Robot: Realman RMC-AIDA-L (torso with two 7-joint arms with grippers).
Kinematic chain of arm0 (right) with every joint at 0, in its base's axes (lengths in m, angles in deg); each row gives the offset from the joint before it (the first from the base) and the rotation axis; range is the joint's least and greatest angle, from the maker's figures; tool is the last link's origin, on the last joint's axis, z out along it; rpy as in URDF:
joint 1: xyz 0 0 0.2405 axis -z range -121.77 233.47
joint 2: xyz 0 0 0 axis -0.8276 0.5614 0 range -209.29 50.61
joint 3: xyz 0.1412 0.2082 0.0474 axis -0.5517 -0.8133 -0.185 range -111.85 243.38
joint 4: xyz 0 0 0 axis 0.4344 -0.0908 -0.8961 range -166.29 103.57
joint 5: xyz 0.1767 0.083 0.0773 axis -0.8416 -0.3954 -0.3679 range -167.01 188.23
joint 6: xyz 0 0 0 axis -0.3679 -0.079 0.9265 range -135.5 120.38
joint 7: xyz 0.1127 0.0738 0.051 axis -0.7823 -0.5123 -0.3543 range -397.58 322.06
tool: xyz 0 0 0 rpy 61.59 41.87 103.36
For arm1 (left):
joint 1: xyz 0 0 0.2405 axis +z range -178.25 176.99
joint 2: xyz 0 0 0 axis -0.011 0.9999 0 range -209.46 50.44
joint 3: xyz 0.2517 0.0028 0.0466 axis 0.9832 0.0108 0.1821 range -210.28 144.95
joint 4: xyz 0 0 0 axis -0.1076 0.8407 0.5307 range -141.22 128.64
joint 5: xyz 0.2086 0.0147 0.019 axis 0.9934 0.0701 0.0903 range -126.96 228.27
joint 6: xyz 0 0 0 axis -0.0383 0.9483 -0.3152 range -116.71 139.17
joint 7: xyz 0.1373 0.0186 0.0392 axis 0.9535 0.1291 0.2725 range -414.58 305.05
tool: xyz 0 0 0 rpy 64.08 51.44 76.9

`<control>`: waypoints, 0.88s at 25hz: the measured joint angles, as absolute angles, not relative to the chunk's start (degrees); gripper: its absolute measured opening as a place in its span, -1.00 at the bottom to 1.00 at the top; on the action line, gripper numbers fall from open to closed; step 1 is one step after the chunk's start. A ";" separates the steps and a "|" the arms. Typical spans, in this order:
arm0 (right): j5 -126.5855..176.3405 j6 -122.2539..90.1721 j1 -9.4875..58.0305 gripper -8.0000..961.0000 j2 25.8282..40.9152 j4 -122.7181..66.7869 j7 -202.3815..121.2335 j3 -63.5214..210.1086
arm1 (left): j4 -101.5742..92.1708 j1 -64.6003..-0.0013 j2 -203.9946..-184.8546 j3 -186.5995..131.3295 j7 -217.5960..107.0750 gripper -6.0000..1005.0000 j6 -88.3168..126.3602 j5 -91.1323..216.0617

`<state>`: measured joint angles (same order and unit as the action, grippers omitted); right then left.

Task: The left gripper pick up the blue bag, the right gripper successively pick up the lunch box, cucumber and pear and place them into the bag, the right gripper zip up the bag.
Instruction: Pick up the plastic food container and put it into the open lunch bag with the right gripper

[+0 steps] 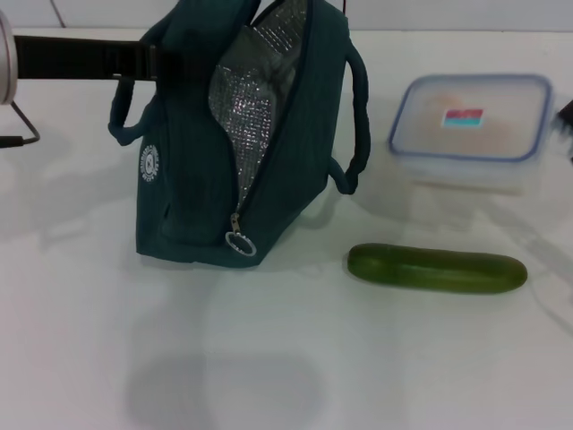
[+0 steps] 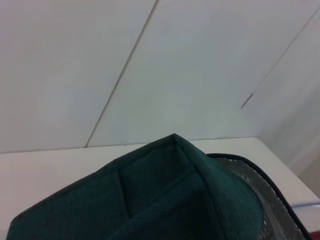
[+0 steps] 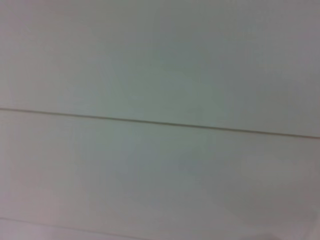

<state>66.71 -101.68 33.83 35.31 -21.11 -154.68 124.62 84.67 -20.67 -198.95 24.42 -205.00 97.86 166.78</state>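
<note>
Head view alone shows open bag (image 1: pixel 188 179), cucumber (image 1: pixel 436 268) on white table (image 1: pixel 358 358), box held above it; left gripper holds the bag; right wrist view only wall.

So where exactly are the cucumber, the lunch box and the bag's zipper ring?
cucumber (image 1: pixel 436 269), head view, middle of its green body.
lunch box (image 1: pixel 472 128), head view, centre of the clear lid.
zipper ring (image 1: pixel 240 243), head view, the metal ring at the bottom of the blue bag's (image 1: pixel 179 197) open zip.

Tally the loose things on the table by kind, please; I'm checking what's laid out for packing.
Bags: 1, blue bag
Lunch boxes: 0 on the table
Cucumbers: 1, cucumber
Pears: 0 in view
Total: 2
</note>
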 joint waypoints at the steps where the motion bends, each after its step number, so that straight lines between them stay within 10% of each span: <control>1: 66.38 -102.50 33.92 -0.78 35.38 -21.26 -154.86 124.15 | 84.67 -20.67 -198.95 24.39 -205.00 -0.88 97.83 166.81; 22: 60.00 -117.38 25.16 -0.79 36.87 -23.30 -157.22 123.43 | 82.10 -23.07 -199.13 26.14 -205.06 -0.88 98.20 164.90</control>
<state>60.00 -117.38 25.16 36.87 -23.30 -157.22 123.43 82.10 -23.07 -199.13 26.14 -205.06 98.20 164.90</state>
